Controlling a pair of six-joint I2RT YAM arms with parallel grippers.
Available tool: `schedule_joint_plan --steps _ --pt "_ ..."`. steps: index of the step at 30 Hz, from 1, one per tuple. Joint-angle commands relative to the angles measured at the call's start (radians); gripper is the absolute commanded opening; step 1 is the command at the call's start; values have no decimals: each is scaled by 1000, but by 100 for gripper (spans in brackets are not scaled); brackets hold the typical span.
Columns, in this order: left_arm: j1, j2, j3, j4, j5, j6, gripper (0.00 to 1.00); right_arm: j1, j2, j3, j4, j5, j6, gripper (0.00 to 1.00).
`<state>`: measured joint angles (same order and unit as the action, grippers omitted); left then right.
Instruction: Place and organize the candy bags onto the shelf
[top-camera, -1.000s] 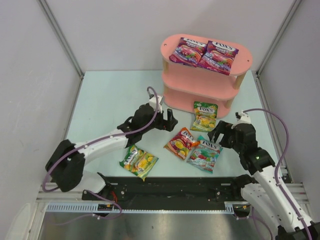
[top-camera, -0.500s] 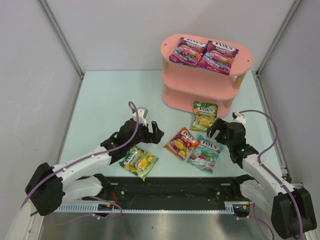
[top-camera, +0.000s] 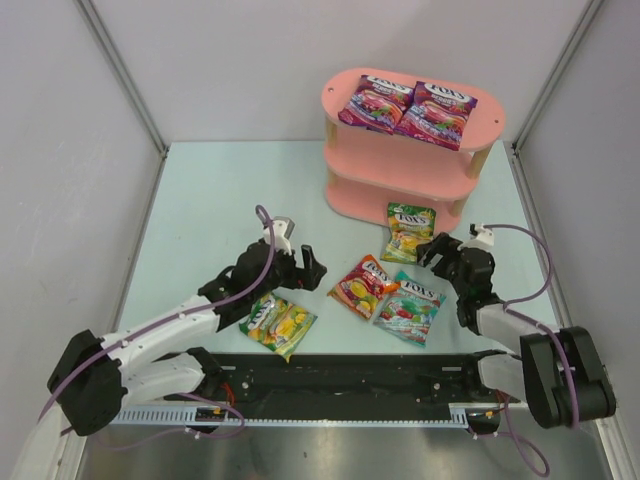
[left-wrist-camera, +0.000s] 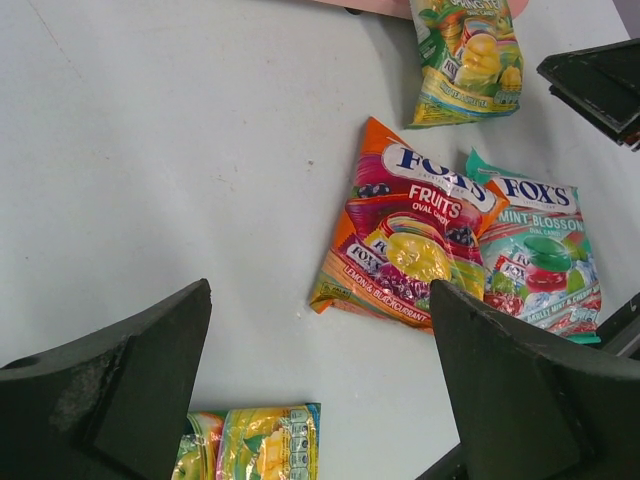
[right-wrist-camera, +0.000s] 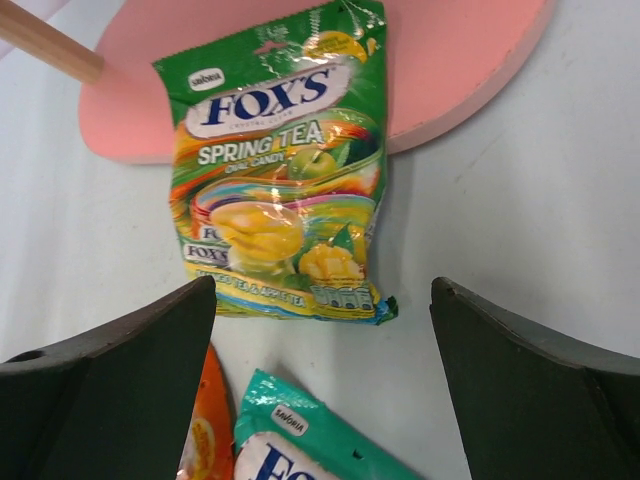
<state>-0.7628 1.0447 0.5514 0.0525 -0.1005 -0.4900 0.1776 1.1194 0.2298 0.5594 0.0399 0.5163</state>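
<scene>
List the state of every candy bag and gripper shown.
Purple bags: flat on top board of shelf.
Spring Tea bag: on table, top edge over shelf's bottom board.
Red-orange bag: flat on table.
Teal bag: flat on table.
Near yellow-green bag: flat on table.
Left gripper: open, empty.
Right gripper: open, empty.

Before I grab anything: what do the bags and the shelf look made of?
Bags: thin plastic film by the look, glossy, with glare patches and soft wrinkles across the print. Shelf: the boards have a smooth, matte pink coat with no grain showing, so they could be painted wood or plastic; I cannot tell which. Its posts look like bare light wood, shaped as round dowels.
</scene>
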Motion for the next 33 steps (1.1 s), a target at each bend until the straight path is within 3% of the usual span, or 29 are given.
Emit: schedule_joint_plan --steps 1,14,21,33 --pt "2 -47 -11 -2 8 -15 94 -18 72 29 162 -29 -22 91" --pt "2 -104 -62 4 -15 -48 94 -12 235 126 129 8 86 79" --pt "2 -107 -65 4 -15 -45 94 45 269 126 106 124 149 81" --pt "2 -84 -61 14 -1 -38 94 49 375 128 203 120 171 77"
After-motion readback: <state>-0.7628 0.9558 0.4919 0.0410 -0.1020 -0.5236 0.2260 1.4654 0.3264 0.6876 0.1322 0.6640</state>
